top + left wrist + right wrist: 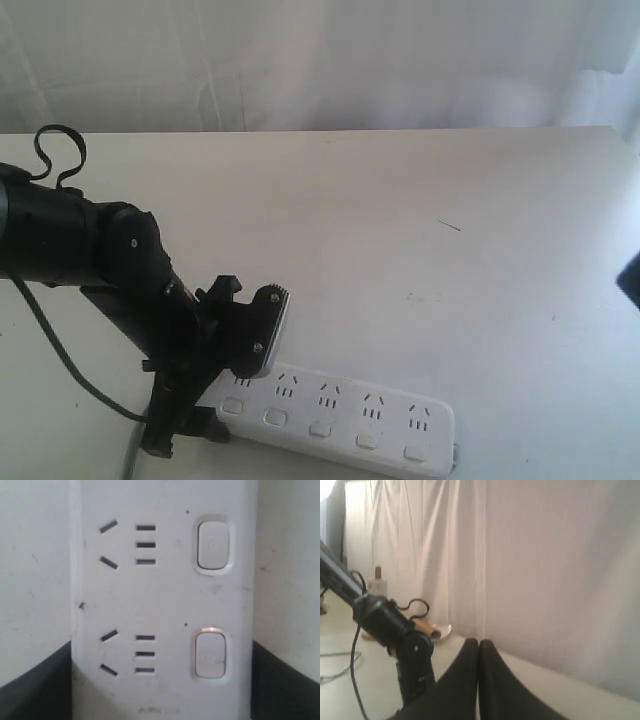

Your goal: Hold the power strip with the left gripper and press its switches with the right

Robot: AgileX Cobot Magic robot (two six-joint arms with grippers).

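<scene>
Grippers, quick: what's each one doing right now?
Left gripper: closed on the power strip, gripping its two long sides.
Right gripper: shut, holding nothing.

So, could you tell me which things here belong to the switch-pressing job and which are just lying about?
For the job: the power strip, its switches, the left gripper clamped on the strip, the right gripper, shut.
Lying about: a bottle and a small dish near the curtain.
</scene>
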